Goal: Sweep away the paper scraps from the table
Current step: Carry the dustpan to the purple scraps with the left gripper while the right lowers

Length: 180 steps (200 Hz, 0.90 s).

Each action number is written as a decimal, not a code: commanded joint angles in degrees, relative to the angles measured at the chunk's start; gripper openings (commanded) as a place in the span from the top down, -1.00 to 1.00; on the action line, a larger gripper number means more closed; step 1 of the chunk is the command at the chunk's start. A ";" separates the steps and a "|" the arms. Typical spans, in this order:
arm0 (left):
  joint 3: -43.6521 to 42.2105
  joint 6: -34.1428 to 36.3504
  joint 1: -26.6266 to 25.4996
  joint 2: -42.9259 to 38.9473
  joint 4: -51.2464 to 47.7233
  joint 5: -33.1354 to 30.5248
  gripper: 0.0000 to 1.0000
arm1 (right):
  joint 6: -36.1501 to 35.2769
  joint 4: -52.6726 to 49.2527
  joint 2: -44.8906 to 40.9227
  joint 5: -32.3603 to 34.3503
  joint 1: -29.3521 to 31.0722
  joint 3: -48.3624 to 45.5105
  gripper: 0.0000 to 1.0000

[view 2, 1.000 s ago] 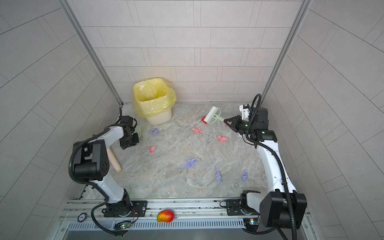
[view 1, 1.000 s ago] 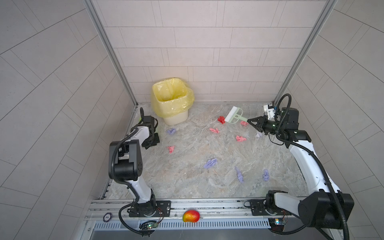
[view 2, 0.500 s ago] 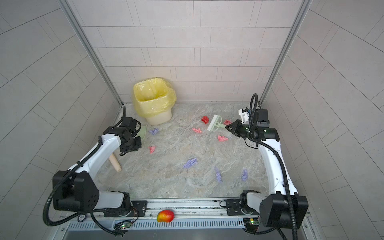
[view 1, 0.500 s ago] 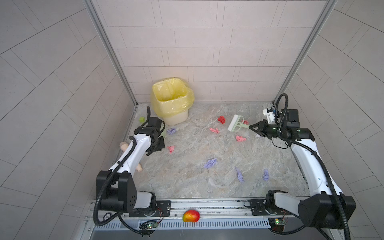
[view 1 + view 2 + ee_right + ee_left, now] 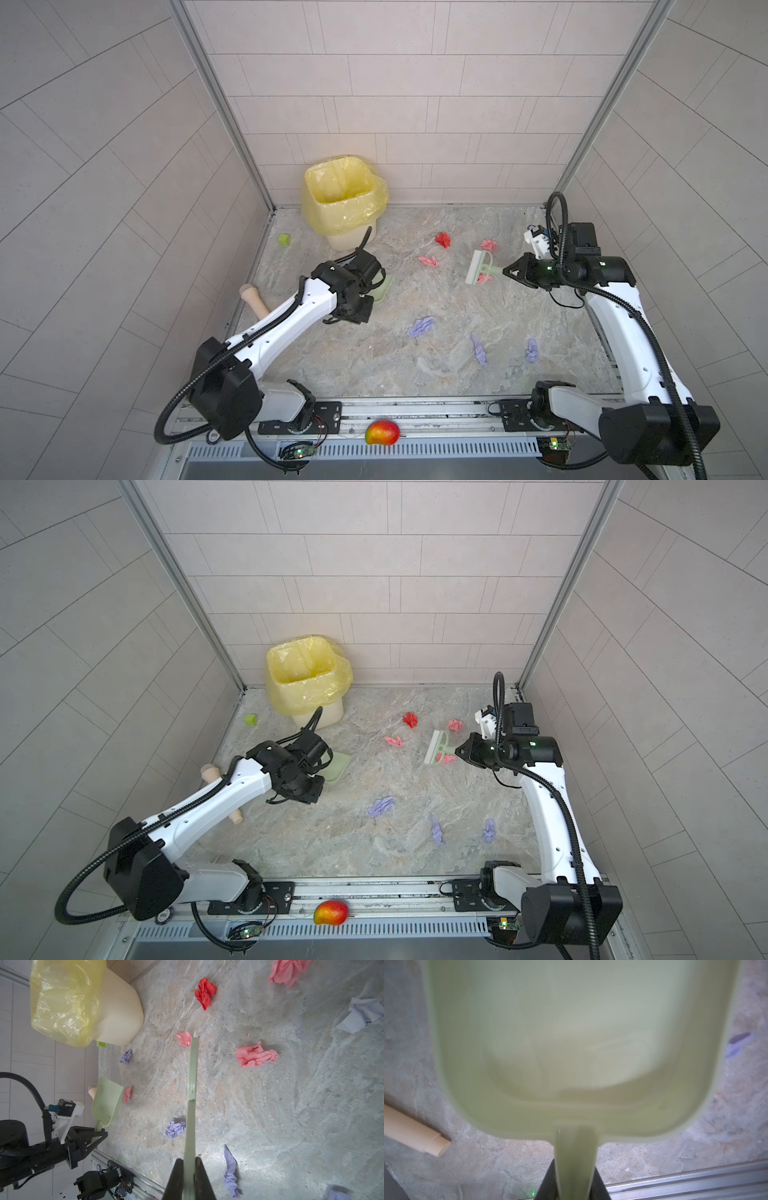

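A: Surroundings, obstructions?
B: Cream bin [image 5: 353, 243] with yellow liner at back left. Lime-green cube [image 5: 283, 240] just left of it, near the wall. Wooden pestle [image 5: 252, 298] flat along the left edge, crossed over by the left arm. Mango [image 5: 382, 432] on the front rail [image 5: 436, 409], off the table [image 5: 374, 374].

A: Paper scraps [image 5: 420, 326]?
B: Scattered across the table. Red scrap [image 5: 443, 239] and two pink toward the back; pink scrap [image 5: 484, 280] right against the brush [image 5: 478, 272]. Three lavender mid to front right. In the right wrist view, another pink one [image 5: 128, 1093] just beside the dustpan [image 5: 384, 289] lip, a lavender one [image 5: 126, 1056] near the bin.

A: Surface, room?
B: Grey-beige marbled top, veined. Pale tiled walls [image 5: 415, 104] on three sides.

A: Arm poses?
B: Left arm stretched low from the front-left base; left gripper [image 5: 576, 1169] clamped on the dustpan handle, pan tilted, contact with the table unclear. Right arm raised at the elbow, wrist level, pointing left; right gripper [image 5: 189, 1162] closed on the brush handle.
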 commanded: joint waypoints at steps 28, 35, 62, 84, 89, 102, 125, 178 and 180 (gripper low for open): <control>7.33 14.95 -14.19 8.93 -3.08 -0.12 1.00 | -3.93 -15.99 -2.38 12.30 5.13 3.89 1.00; 8.21 15.89 -15.75 10.24 -2.81 0.07 1.00 | -3.92 -17.57 -2.66 13.90 5.71 4.16 1.00; 9.81 19.62 -20.35 13.68 -0.14 2.36 1.00 | -3.27 -21.93 -4.00 17.26 7.21 4.56 1.00; 11.65 24.11 -22.02 16.59 0.93 3.50 1.00 | -2.53 -24.02 -4.71 18.64 8.17 4.28 1.00; 12.25 25.35 -22.37 17.34 1.01 3.45 1.00 | -2.36 -24.36 -4.78 18.83 8.41 4.13 1.00; 13.89 28.53 -23.21 19.48 0.81 3.20 1.00 | -1.83 -24.94 -5.02 19.62 9.46 3.37 1.00; 16.08 33.08 -23.85 22.46 0.15 4.30 1.00 | -0.96 -25.95 -5.62 20.61 10.75 2.18 1.00; 17.14 35.09 -24.03 26.25 0.76 4.58 1.00 | 2.13 -27.06 -7.41 21.91 14.53 -1.69 1.00; 17.18 35.16 -24.03 26.35 0.76 4.58 1.00 | 2.20 -27.14 -7.42 21.90 14.68 -1.82 1.00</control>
